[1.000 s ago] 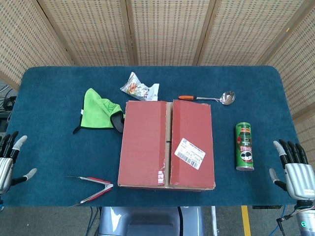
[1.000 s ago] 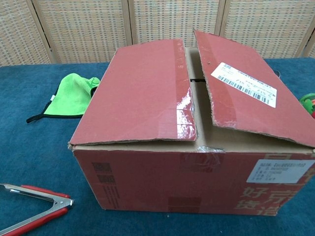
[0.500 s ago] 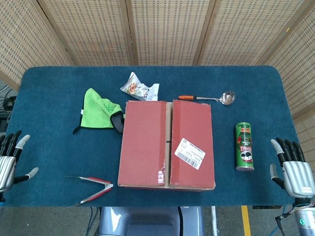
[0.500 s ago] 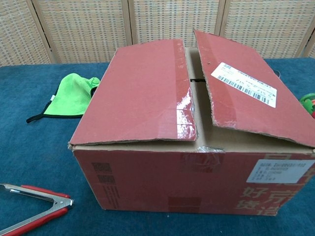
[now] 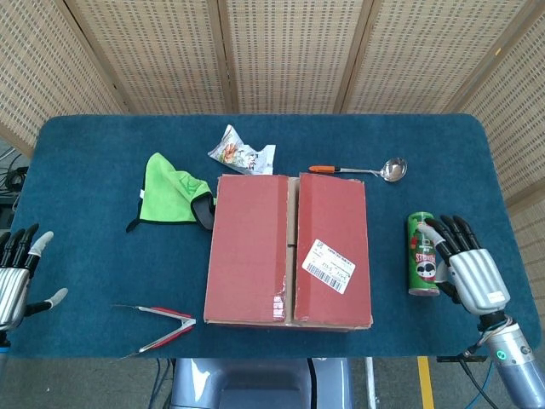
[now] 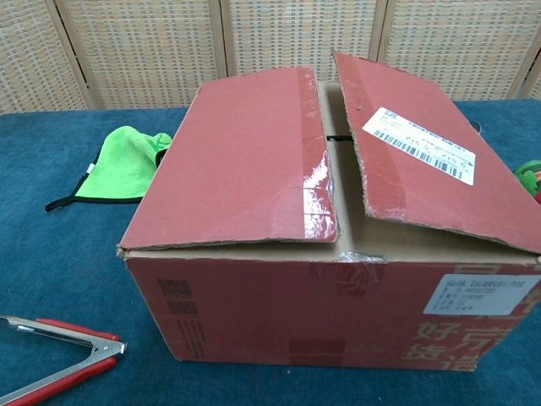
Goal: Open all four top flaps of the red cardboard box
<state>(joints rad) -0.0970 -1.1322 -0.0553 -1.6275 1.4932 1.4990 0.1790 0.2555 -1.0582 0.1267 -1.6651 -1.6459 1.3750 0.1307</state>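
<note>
The red box (image 5: 288,250) sits mid-tabletop (image 5: 102,153), both outer flaps down with a narrow gap between them, so no flap is open yet. Since a second ago the right hand (image 5: 467,268) has swung inward beside the green can (image 5: 423,254), fingers partly curled, likely heading for the right flap; the left hand (image 5: 15,274) stays put, empty and splayed. Chinese characters mark the box front; the white shipping label (image 6: 418,144) is unreadable.
</note>
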